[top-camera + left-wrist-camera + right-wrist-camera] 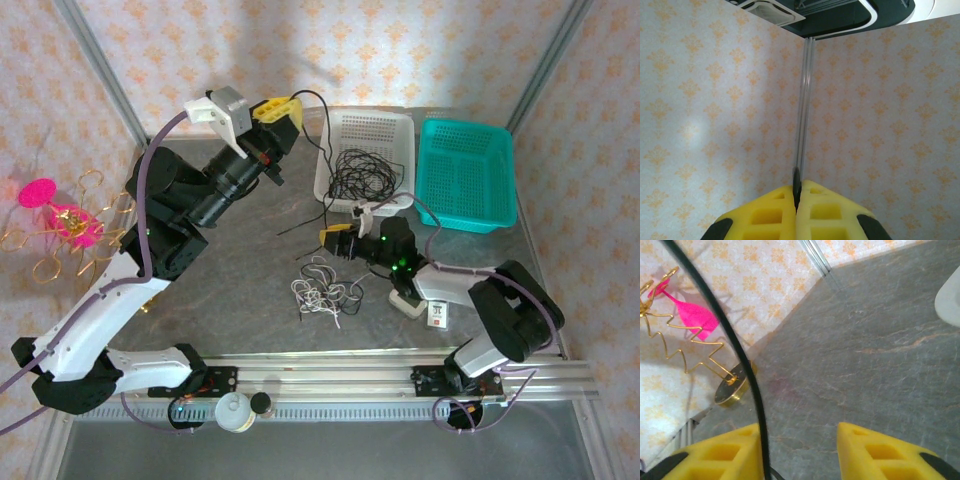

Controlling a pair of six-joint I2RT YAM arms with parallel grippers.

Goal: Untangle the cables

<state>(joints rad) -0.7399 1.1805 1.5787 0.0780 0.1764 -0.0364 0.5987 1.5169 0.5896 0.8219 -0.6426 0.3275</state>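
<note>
My left gripper (283,107) is raised above the table's back left, shut on a black cable (323,140) that curves down past the white basket (392,125). In the left wrist view the cable end (796,184) sticks up between the shut yellow fingers. A tangle of black cables (362,175) lies in the white basket. White cables (318,292) are piled on the table with a black loop (322,268). My right gripper (325,240) hovers low beside them, open. A black cable (740,352) runs against its left finger (725,450), with a wide gap to the other.
A teal basket (465,170) stands right of the white one. A gold wire stand with pink pieces (70,220) sits at the left wall, its round base (732,385) ahead of my right gripper. A small white box (436,313) lies under the right arm.
</note>
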